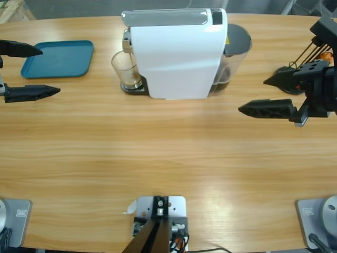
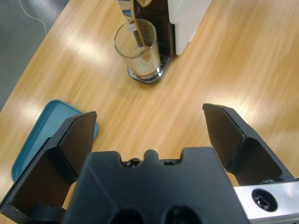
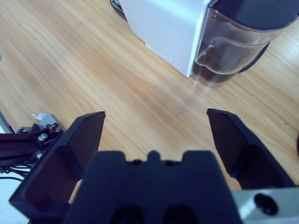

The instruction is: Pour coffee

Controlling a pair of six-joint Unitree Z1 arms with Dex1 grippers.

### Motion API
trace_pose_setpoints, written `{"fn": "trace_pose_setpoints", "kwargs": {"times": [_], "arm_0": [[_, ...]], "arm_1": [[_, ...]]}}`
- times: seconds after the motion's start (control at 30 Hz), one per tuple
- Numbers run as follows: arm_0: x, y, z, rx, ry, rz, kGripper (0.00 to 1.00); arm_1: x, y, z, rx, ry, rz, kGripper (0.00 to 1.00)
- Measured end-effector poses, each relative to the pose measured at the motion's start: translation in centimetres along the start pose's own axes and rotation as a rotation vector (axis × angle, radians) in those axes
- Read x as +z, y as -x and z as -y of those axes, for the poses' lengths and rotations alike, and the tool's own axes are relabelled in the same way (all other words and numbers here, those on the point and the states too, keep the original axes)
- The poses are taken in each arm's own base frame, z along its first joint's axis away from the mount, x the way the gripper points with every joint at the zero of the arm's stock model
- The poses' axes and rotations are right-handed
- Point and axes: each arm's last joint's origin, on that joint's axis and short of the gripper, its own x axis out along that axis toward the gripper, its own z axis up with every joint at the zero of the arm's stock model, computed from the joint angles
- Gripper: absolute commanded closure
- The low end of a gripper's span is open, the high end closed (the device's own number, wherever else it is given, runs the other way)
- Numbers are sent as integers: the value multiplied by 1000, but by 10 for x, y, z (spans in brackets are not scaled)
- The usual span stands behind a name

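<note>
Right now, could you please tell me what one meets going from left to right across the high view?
Left gripper → teal tray → clear glass holding coffee → white coffee machine → its dark water tank → right gripper.

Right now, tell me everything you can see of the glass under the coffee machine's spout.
The glass is a small clear tumbler, upright on the dark drip tray at the front of the white coffee machine. A thin stream runs from the spout into it, and a shallow layer of pale-foamed coffee covers its bottom. Neither gripper touches it; the teal tray lies apart.
</note>
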Motion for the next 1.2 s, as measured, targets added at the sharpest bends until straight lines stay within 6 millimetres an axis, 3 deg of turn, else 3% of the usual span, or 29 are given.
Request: {"fn": "trace_pose_setpoints", "kwargs": {"times": [0.37, 1.2], "arm_0": [[16, 15, -14, 56, 11, -5, 0], [15, 11, -16, 60, -16, -24, 0]], "arm_1": [[2, -5, 1, 0, -2, -9, 0], [4, -6, 1, 0, 0, -2, 0]]}}
